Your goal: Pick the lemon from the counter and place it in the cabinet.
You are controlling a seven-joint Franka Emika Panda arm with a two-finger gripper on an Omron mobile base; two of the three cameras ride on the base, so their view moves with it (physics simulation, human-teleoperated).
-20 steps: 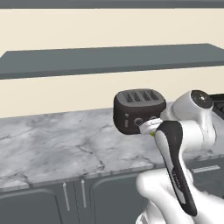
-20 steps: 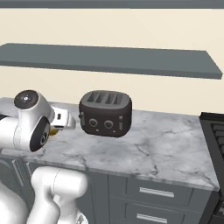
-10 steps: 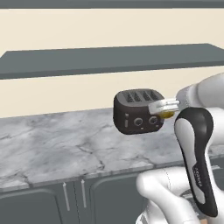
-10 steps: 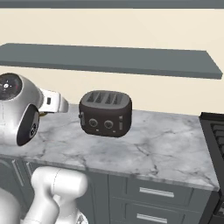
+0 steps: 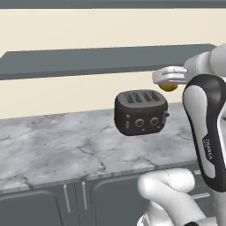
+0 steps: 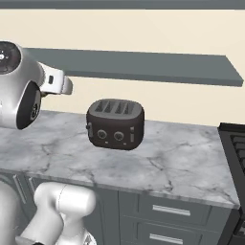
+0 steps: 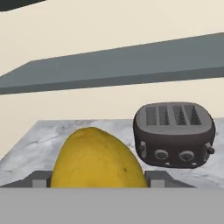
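Observation:
The yellow lemon fills the lower middle of the hand view, clamped between my two fingers. My gripper is shut on it and hangs in the air above the marble counter, to the right of the toaster, a little below the front edge of the long dark grey cabinet. In the left base view the lemon peeks out under the white hand. From the right base, the gripper is at the left, just under the cabinet, with the counter below.
A black four-slot toaster stands on the counter at mid depth, also in the right base view and the hand view. A dark stove edge borders the counter's right end. Dark doors and drawers run below the counter.
The arm has lifted the lemon from just above the counter to nearly the cabinet's height. The toaster has not moved.

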